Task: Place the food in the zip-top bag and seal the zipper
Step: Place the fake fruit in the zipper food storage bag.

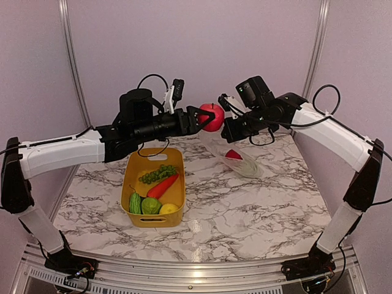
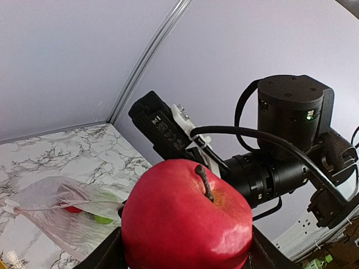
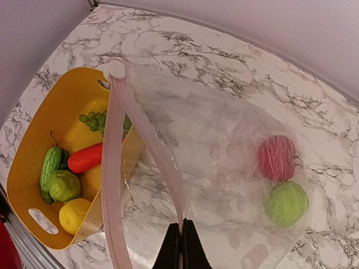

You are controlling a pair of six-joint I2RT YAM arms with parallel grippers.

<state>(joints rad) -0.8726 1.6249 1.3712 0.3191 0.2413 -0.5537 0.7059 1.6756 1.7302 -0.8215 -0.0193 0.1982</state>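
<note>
My left gripper [image 1: 205, 118] is shut on a red toy apple [image 1: 213, 116] with a dark stem, held high over the table; it fills the left wrist view, apple [image 2: 185, 218] between the black fingers [image 2: 104, 255]. Just to its right, my right gripper [image 1: 225, 131] is shut on the mouth edge of the clear zip-top bag [image 1: 240, 162], which hangs down to the table. In the right wrist view the right gripper [image 3: 182, 225] pinches one zipper strip [image 3: 160, 157]; the other strip [image 3: 112, 168] bows away, so the mouth gapes. A pink-red ball [image 3: 276, 157] and a green round [image 3: 286, 203] lie inside the bag [image 3: 224, 140].
A yellow bin [image 1: 131, 164] stands left of the bag on the marble table. It holds a grape bunch [image 1: 158, 173], an orange-red carrot [image 1: 163, 185], a green cucumber [image 1: 135, 203], a green round [image 1: 150, 206] and a lemon [image 1: 168, 209]. Walls close in behind.
</note>
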